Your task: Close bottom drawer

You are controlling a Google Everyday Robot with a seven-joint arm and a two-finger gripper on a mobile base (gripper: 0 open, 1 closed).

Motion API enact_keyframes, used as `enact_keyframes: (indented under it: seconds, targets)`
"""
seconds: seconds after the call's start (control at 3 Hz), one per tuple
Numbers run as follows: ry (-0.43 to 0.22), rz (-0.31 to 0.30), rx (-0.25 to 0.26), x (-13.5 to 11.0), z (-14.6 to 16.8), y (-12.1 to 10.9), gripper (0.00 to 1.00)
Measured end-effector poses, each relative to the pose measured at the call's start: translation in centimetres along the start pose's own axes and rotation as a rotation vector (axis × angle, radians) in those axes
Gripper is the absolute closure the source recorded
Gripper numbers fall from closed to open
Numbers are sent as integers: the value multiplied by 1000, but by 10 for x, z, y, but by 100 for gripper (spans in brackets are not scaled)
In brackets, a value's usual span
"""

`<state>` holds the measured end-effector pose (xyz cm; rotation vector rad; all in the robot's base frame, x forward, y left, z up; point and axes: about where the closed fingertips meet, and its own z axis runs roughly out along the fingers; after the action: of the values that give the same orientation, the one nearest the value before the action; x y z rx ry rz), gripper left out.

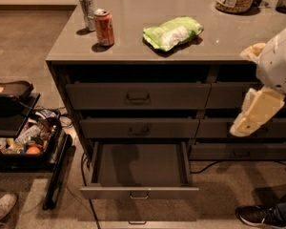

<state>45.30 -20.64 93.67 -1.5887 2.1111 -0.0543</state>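
Low in the left stack, bottom drawer (139, 171) sits pulled right out, front waiting for a push. End effector (248, 120) hangs right, well apart; it's open.

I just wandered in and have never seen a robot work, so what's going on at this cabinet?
A robot is to shut the bottom drawer of the left stack, which stands pulled out and looks empty. Its end effector hangs off to the right, in front of the right stack, not touching that drawer. The top drawer and middle drawer above are shut.
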Motion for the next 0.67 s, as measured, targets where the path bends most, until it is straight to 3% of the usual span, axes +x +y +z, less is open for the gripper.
enact_keyframes:
  seconds: [0.33, 0.67]
  targets:
    - [-101, 17, 20, -5, 28, 0, 0]
    - [-111, 17, 35, -9, 26, -2, 0]
